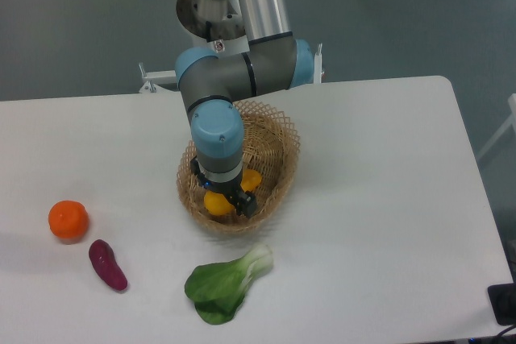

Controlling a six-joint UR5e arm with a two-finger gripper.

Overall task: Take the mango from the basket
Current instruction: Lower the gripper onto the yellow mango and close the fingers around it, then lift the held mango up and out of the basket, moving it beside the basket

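— Any legible markings?
— None can be read.
— Containers?
— One wicker basket (278,147) on the desk (379,199). It holds the mango (218,203), lying at the near end.
— Jaws?
— The gripper (223,199) is down inside the basket, its jaws set either side of the mango; whether they pinch it, I cannot tell.
— Elsewhere?
— Tangerine (68,220), purple vegetable (107,264), bok choy (226,283), all outside the basket.

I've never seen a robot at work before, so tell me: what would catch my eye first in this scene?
The big grey-and-blue robot arm reaches down into the wicker basket at the middle of the white table, its pincer set around the yellow mango. Bright produce lies nearer the table's front: a tangerine and a purple sweet potato at the left, and a green bok choy just in front of the basket.
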